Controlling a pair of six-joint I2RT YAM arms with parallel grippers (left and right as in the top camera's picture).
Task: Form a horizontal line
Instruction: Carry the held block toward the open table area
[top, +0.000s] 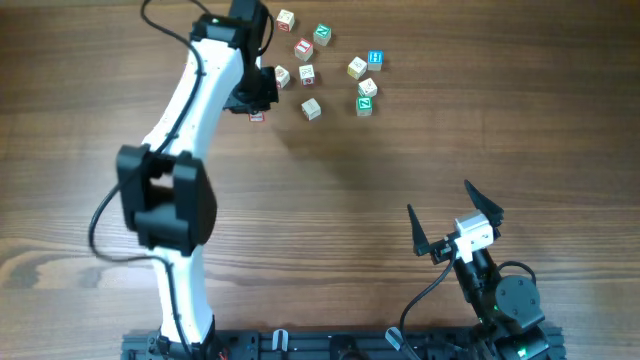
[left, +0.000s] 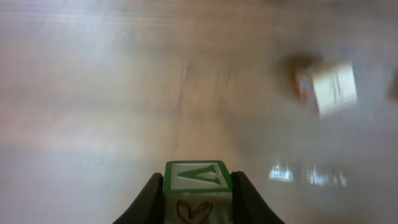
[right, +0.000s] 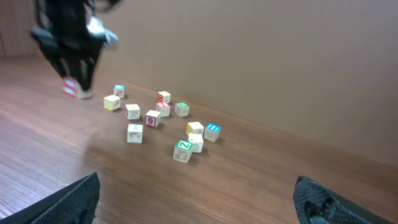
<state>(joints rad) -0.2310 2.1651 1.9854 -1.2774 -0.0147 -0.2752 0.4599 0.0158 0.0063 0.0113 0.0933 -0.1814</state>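
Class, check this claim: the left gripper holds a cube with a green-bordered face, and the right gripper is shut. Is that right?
No. The right gripper is open, its fingers spread wide, as the overhead view shows. The left gripper does hold a cube with a green-bordered face.

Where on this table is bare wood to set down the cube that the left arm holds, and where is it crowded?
Bare wood runs across the middle, between the scattered cubes and the right arm, and also left of the left arm. It is crowded at the far edge, right of the held cube, where the cubes sit close together.
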